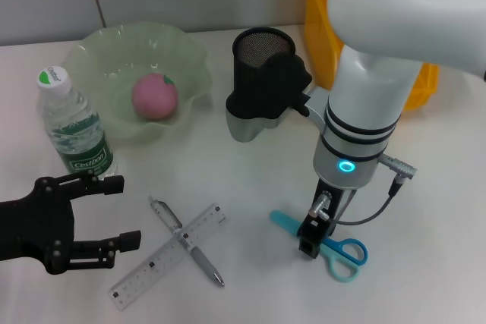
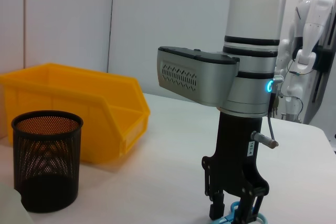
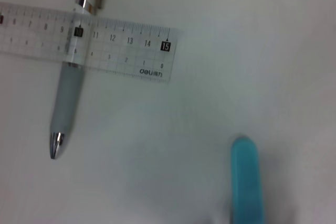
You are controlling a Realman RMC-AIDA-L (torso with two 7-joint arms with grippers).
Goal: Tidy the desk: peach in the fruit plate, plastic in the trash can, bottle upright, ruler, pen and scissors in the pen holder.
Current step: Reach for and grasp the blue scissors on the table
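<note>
A pink peach (image 1: 156,96) lies in the green fruit plate (image 1: 190,55). The bottle (image 1: 72,123) stands upright beside the plate. On the near table a clear ruler (image 1: 152,265) (image 3: 126,43) lies crossed with a grey pen (image 1: 199,257) (image 3: 65,95). To their right lie blue scissors (image 1: 345,252) (image 3: 245,177). My right gripper (image 1: 310,239) (image 2: 231,209) is lowered over the scissors' middle, open, a finger on each side. The black mesh pen holder (image 1: 262,55) (image 2: 46,163) stands behind. My left gripper (image 1: 121,212) hovers open at the near left. Plastic is in view.
A yellow bin (image 1: 323,20) (image 2: 79,103) sits at the back right, to the right of the pen holder. My right arm's white body (image 1: 364,111) rises above the scissors and covers part of the bin.
</note>
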